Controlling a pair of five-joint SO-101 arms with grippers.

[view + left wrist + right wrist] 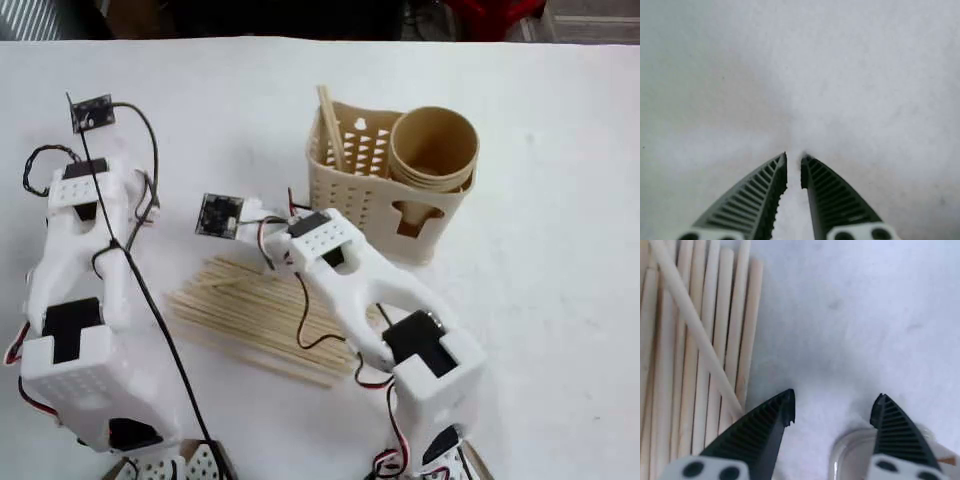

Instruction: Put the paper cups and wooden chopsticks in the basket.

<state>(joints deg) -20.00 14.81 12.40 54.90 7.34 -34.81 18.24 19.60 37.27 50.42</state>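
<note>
Tabletop is seen open ahead of the right gripper, jaws spread wide and empty, with wooden chopsticks fanned just beside one fingertip. Beyond it, stacked paper cups are held in the basket. The left gripper is seen nearly closed and empty, its arm folded low.

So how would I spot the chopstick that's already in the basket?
Find the cream basket on the white table. In the compartment beside the stacked paper cups, one wooden chopstick stands tilted, poking above the rim. The others lie flat in a pile on the table.
</note>
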